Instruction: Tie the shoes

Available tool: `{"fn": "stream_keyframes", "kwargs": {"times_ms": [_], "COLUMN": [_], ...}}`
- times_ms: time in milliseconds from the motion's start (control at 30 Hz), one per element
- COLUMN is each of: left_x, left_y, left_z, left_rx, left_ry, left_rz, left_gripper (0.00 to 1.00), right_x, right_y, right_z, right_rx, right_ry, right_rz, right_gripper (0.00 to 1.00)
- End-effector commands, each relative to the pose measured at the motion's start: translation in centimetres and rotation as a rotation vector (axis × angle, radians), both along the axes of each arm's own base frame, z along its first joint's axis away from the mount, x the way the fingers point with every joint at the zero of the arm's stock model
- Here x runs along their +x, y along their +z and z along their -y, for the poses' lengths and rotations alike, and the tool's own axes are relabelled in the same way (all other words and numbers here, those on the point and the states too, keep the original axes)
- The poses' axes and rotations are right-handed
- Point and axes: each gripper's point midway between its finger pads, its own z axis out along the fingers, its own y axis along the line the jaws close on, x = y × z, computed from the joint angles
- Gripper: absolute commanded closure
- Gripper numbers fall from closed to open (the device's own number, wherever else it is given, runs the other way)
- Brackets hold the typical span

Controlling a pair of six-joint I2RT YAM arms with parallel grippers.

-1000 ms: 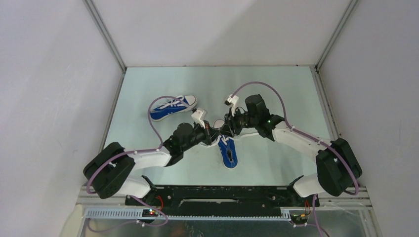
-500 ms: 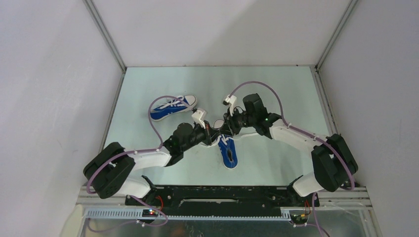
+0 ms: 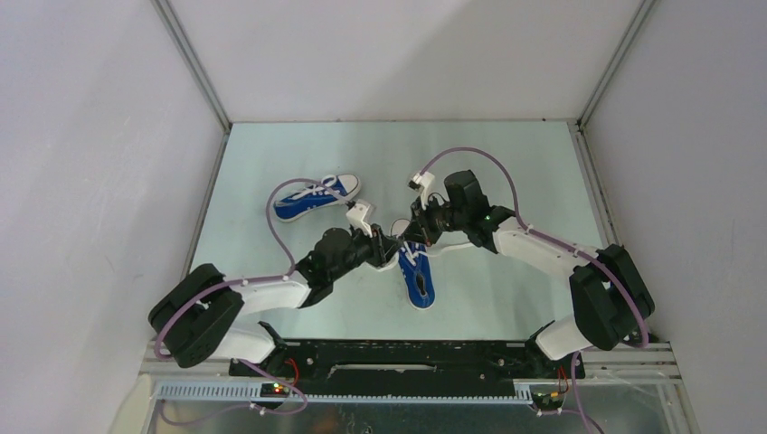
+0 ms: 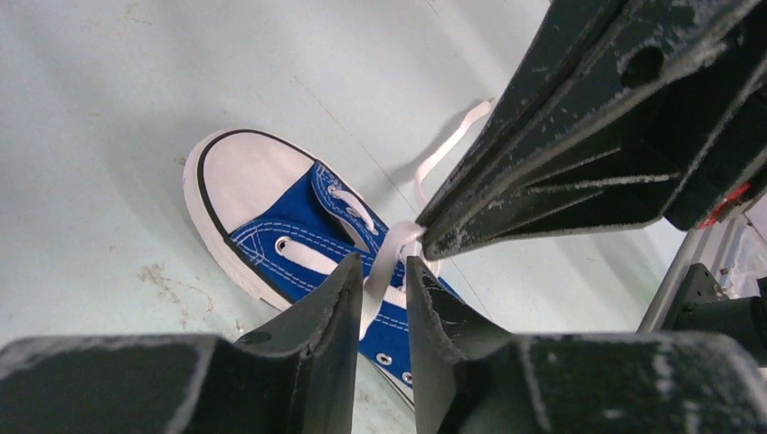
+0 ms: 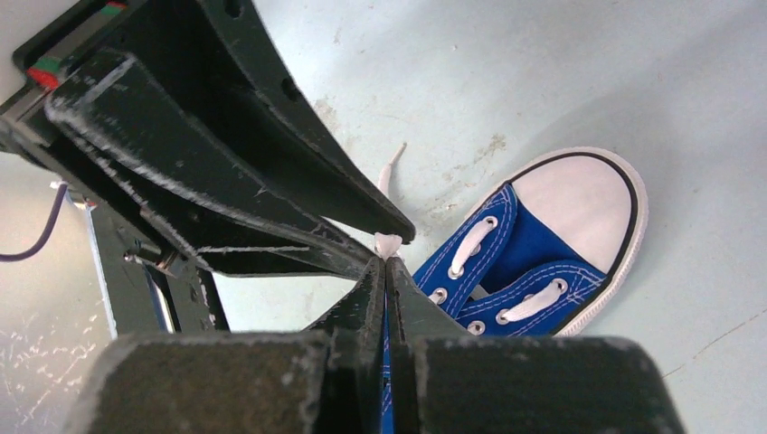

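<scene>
While my two grippers meet above the front of the near low-top sneaker of blue canvas (image 3: 421, 280), my right gripper (image 5: 386, 264) is pressed fully together on a flat white lace (image 5: 387, 242) – the strand is pinched right at the fingertips, with only a small white nub showing above them. My left gripper (image 4: 382, 267) has its jaws a little apart; the same lace drops from my right gripper's tips down through that narrow gap, and I cannot tell whether either of my left fingers (image 4: 330, 298) actually touches it. My right gripper's tips sit just above and beside my left ones, nearly touching. This sneaker stands flat on its sole on the pale green table (image 3: 506, 163), near the middle, its heel towards my bases and its white rubber toe cap (image 4: 237, 172) pointing away, directly under the wrists. The eyelets nearest the toe are threaded with white crossings, and another loose stretch of lace trails over the table beyond the shoe. The second blue canvas sneaker (image 3: 317, 197), matching the first, lies further back on my left, well apart from both grippers – its toe cap points right and its laces show as white crossings, with my left arm's purple cable (image 3: 276, 221) looping across it in the overhead view.
</scene>
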Motion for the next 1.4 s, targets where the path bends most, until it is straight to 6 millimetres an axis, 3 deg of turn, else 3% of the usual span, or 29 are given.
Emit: {"fn": "stream_keyframes", "kwargs": {"times_ms": [0, 100, 267, 400, 700, 1067, 1167, 1367], "left_x": [-0.2, -0.5, -0.9, -0.3, 0.7, 0.7, 0.7, 0.6], "left_y": [1.1, 1.2, 1.5, 0.9, 0.6, -0.8, -0.8, -0.8], "left_z": [-0.4, -0.1, 0.7, 1.2, 2.1, 2.4, 2.6, 2.6], "left_rx": [-0.012, 0.014, 0.052, 0.097, 0.124, 0.149, 0.150, 0.172], "left_ry": [0.043, 0.068, 0.101, 0.158, 0.185, 0.182, 0.174, 0.156], "left_rz": [0.036, 0.049, 0.077, 0.058, 0.037, -0.012, -0.010, 0.003], "left_gripper": [0.68, 0.59, 0.32, 0.30, 0.46, 0.47, 0.64, 0.88], "right_x": [1.7, 1.9, 1.8, 1.6, 1.4, 1.3, 1.4, 1.6], "right_y": [1.5, 1.7, 2.1, 2.2, 2.2, 2.4, 2.4, 1.9], "right_z": [-0.4, -0.2, 0.2, 0.3, 0.5, 0.8, 0.9, 1.5], "right_rx": [0.027, 0.029, 0.032, 0.042, 0.039, 0.060, 0.060, 0.038], "right_ry": [-0.072, -0.096, -0.137, -0.154, -0.175, -0.177, -0.180, -0.213], "right_rz": [0.008, -0.001, -0.034, -0.074, -0.091, -0.098, -0.100, -0.118], "right_gripper": [1.00, 1.00, 1.00, 1.00, 1.00, 1.00, 1.00, 1.00]}}
